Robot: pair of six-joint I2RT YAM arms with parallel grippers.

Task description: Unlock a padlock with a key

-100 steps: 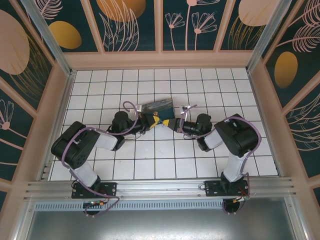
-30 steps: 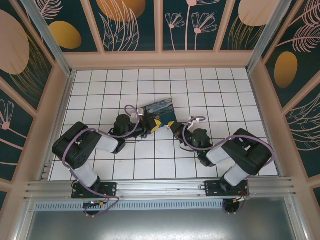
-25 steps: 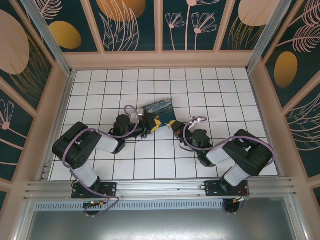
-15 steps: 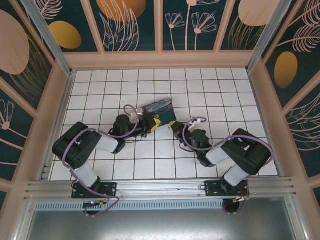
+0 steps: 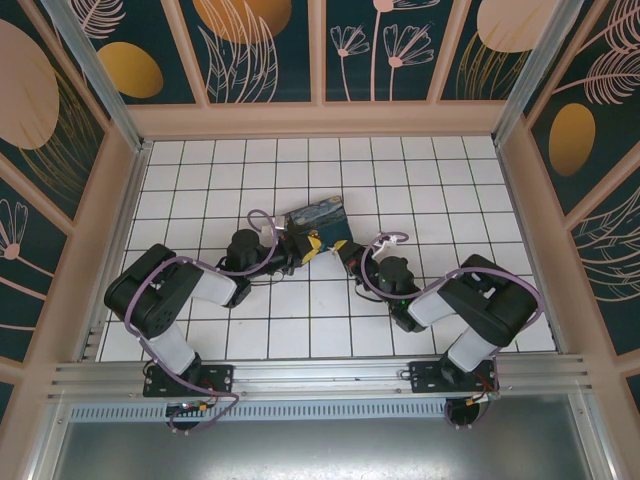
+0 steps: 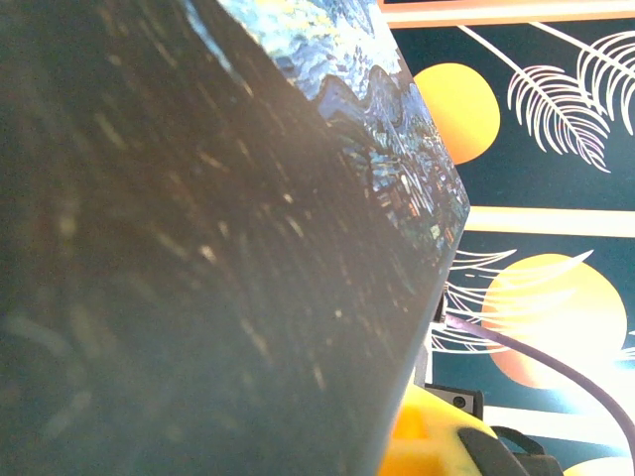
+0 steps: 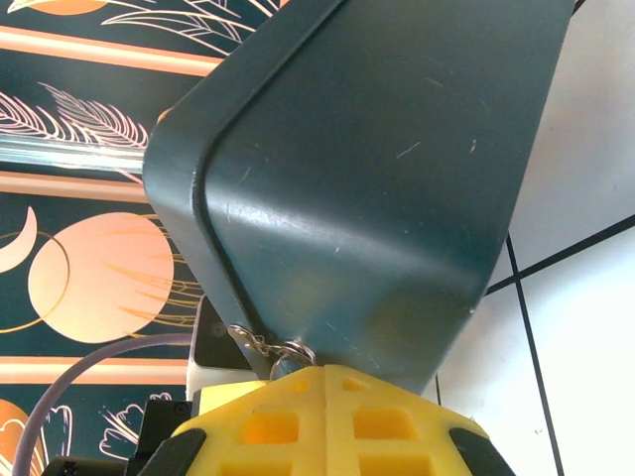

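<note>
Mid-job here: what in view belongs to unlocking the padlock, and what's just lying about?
Job: left claw; right claw; painted box at their tips; small metal ring at its corner, possibly the lock's. Padlock body and key not discernible.
Just there: purple cable; tiled floor; patterned walls.

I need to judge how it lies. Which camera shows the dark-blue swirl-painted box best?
Top external: the dark-blue swirl-painted box shows nearly whole, lying skewed on the white tiled table. Left wrist sees its dark side up close with a strip of painting. Right wrist sees one plain rounded corner.
</note>
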